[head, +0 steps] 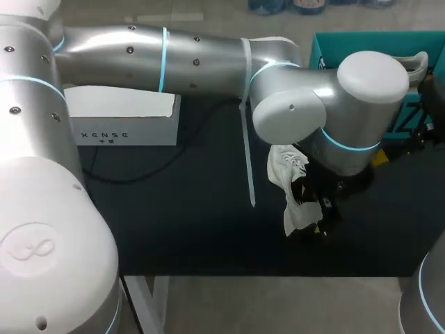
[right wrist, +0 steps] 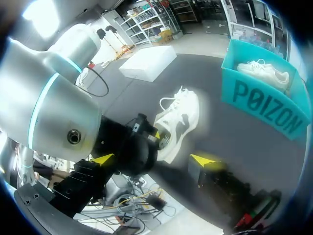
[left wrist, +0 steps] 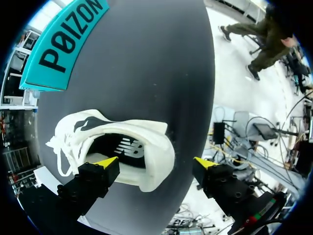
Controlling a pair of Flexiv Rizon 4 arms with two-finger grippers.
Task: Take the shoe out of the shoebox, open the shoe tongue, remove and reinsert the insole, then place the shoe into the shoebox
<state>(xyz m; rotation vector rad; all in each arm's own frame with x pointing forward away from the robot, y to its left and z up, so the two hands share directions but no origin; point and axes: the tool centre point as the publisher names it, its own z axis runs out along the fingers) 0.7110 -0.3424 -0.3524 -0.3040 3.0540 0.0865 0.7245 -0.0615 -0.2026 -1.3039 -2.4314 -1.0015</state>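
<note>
**Left gripper open over the shoe near the table's front edge**

The white shoe (head: 286, 170) lies on the black table (head: 188, 223), out of the shoebox, close to the front edge and right of its middle. Its opening faces up, showing the dark inside, and its laces trail off at the toe end.

The left arm comes in from the left and crosses the table, so the left gripper (left wrist: 155, 162) hangs right above the shoe. Its fingers are spread wide. One yellow tip (left wrist: 105, 161) sits at the rim of the shoe's opening, though I cannot tell whether it touches. The other tip (left wrist: 205, 161) is clear of the heel, over bare table. The heel end lies between the fingers, but they have no hold on it.

The teal shoebox (head: 348, 43) stands open at the far right corner, well apart from the shoe. A second white shoe (right wrist: 261, 72) lies inside it.

The right gripper (right wrist: 152, 159) is held off to the shoe's side with its fingers wide apart and nothing between them.

A white box (head: 122, 118) rests toward the far left of the table, and a black cable (head: 132, 177) runs over the surface beside it.
</note>
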